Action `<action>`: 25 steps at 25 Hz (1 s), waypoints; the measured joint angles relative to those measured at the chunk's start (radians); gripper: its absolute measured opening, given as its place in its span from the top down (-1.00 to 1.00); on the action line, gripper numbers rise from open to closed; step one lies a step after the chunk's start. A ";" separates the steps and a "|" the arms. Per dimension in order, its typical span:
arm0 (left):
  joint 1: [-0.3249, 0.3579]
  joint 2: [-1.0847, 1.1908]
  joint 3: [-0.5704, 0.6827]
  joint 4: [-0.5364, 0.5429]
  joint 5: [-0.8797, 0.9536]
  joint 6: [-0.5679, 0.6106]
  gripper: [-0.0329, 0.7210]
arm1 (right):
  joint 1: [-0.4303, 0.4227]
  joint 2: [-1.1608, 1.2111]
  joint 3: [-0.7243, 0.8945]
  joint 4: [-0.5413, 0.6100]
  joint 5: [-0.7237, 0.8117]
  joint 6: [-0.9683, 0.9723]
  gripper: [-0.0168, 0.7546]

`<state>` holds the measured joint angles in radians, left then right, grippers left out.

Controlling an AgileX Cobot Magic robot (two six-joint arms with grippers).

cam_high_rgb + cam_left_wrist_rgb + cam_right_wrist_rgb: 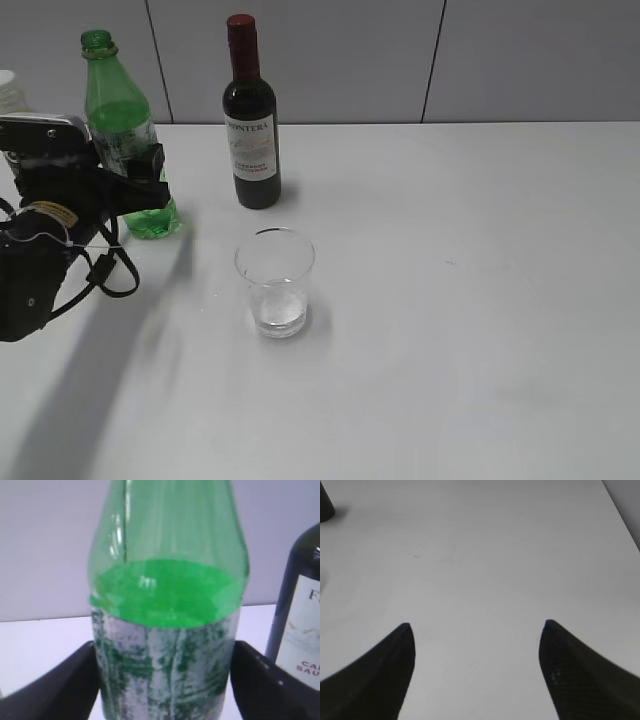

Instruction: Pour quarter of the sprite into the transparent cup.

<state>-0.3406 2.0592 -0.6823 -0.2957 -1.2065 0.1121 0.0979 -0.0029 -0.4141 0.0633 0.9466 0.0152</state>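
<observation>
Hidden and cropped parts across the three views

The sprite [122,120] is partly covered by the left gripper [135,180] in the exterior view; its neck and base are cut off in the left wrist view, and contact there cannot be judged. The wine bottle [299,625] is cropped at the right edge, its label print blurred. A white object [10,90] is cut by the left edge.

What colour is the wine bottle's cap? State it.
Dark red; the wine bottle's cap shows best in the exterior view.
</observation>
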 joint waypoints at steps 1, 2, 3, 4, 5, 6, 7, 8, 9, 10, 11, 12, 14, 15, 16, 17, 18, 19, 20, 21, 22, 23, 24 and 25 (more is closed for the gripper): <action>0.000 -0.009 0.013 0.004 -0.001 0.000 -0.70 | 0.000 0.000 0.000 0.000 0.000 0.000 -0.58; 0.000 -0.019 0.029 0.006 -0.002 0.000 -0.70 | 0.000 0.000 0.000 0.000 0.000 0.000 -0.58; 0.000 -0.030 0.048 0.007 -0.002 0.000 -0.69 | 0.000 0.000 0.000 0.000 0.000 0.000 -0.58; -0.002 -0.043 0.068 0.008 -0.003 0.000 -0.69 | 0.000 0.000 0.000 0.000 0.000 0.000 -0.58; -0.006 -0.054 0.085 0.008 -0.003 0.000 -0.69 | 0.000 0.000 0.000 0.000 0.000 0.000 -0.58; -0.009 -0.068 0.105 0.008 -0.003 0.000 -0.68 | 0.000 0.000 0.000 0.000 0.000 0.000 -0.58; -0.014 -0.082 0.122 0.008 -0.003 0.000 -0.68 | 0.000 0.000 0.000 0.000 0.000 0.000 -0.58; -0.016 -0.093 0.135 0.008 -0.003 0.000 -0.68 | 0.000 0.000 0.000 0.000 0.000 0.000 -0.58; -0.018 -0.106 0.151 0.008 -0.003 0.000 -0.67 | 0.000 0.000 0.000 0.000 0.000 0.000 -0.58; -0.018 -0.119 0.167 0.008 -0.003 0.000 -0.67 | 0.000 0.000 0.000 0.000 0.000 0.000 -0.58; -0.018 -0.134 0.184 0.007 -0.003 0.000 -0.66 | 0.000 0.000 0.000 0.000 0.000 0.000 -0.58; -0.018 -0.147 0.196 0.006 -0.003 0.000 -0.66 | 0.000 0.000 0.000 0.000 0.000 0.000 -0.58; -0.018 -0.184 0.221 0.006 -0.003 0.000 -0.66 | 0.000 0.000 0.000 0.000 0.000 0.000 -0.58; -0.018 -0.202 0.230 0.006 -0.003 0.000 -0.66 | 0.000 0.000 0.000 0.000 0.000 0.000 -0.58; -0.018 -0.227 0.234 0.006 -0.003 0.000 -0.66 | 0.000 0.000 0.000 0.000 0.000 0.000 -0.58; -0.018 -0.252 0.236 0.005 -0.003 0.000 -0.66 | 0.000 0.000 0.000 0.000 0.000 0.000 -0.58; -0.018 -0.281 0.236 0.005 0.009 0.001 -0.66 | 0.000 0.000 0.000 0.000 0.000 0.000 -0.58; -0.018 -0.308 0.237 0.005 0.032 0.004 -0.65 | 0.000 0.000 0.000 0.000 0.000 0.000 -0.58; -0.018 -0.341 0.238 0.005 0.071 0.011 -0.65 | 0.000 0.000 0.000 0.000 0.000 0.000 -0.58; -0.018 -0.374 0.238 0.006 0.120 0.024 -0.65 | 0.000 0.000 0.000 0.000 0.000 0.000 -0.58; -0.018 -0.408 0.239 0.006 0.175 0.036 -0.65 | 0.000 0.000 0.000 0.000 0.000 0.000 -0.58; -0.015 -0.435 0.239 0.006 0.223 0.049 -0.65 | 0.000 0.000 0.000 0.000 0.000 0.000 -0.58; -0.012 -0.468 0.239 0.006 0.280 0.063 -0.65 | 0.000 0.000 0.000 0.000 0.000 0.000 -0.58; -0.006 -0.501 0.239 0.006 0.340 0.078 -0.65 | 0.000 0.000 0.000 0.000 0.000 0.000 -0.58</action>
<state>-0.3462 1.5581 -0.4437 -0.2896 -0.8667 0.1903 0.0979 -0.0029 -0.4141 0.0633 0.9466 0.0152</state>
